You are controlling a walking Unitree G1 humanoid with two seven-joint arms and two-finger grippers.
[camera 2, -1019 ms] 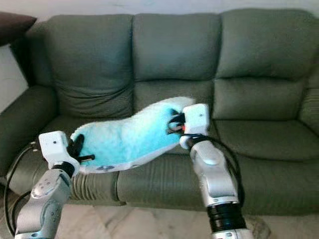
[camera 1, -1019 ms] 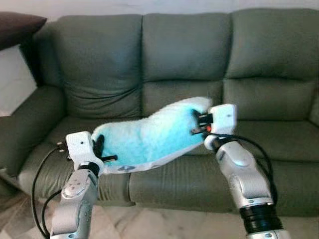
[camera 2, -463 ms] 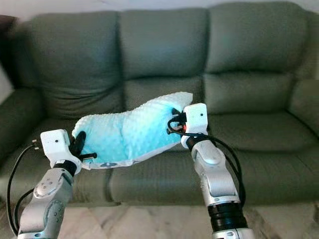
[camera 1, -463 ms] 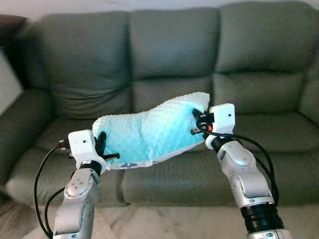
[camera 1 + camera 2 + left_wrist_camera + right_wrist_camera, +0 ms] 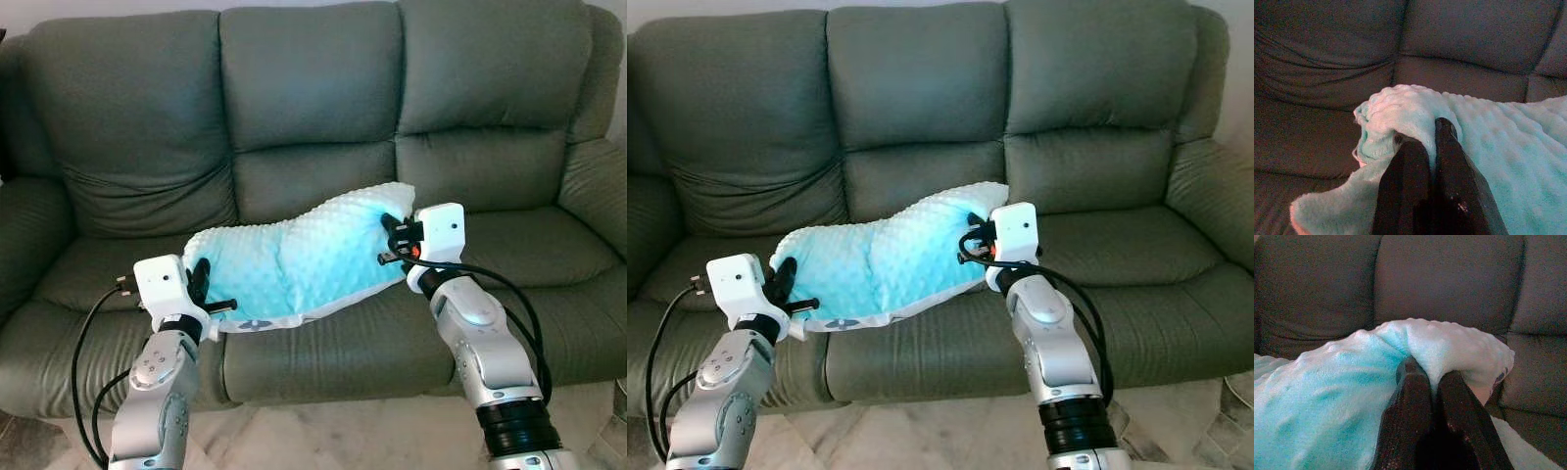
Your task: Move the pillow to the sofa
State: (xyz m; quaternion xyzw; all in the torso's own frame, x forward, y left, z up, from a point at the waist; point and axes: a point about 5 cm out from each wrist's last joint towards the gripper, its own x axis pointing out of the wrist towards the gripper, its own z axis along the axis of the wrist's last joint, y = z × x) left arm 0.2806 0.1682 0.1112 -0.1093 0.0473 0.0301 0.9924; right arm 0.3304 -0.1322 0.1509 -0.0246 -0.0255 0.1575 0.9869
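Turquoise dimpled pillow held in the air between 2 tools, above the front edge of the grey-green sofa, over its middle seat. Left tool pinched tight on 1 end; right tool clamped on the other, higher end.

Two silver jointed arms rising from the lower frame, white boxy wrist housings, left gripper and right gripper with black fingers, looping black cables, a small red light on the right housing
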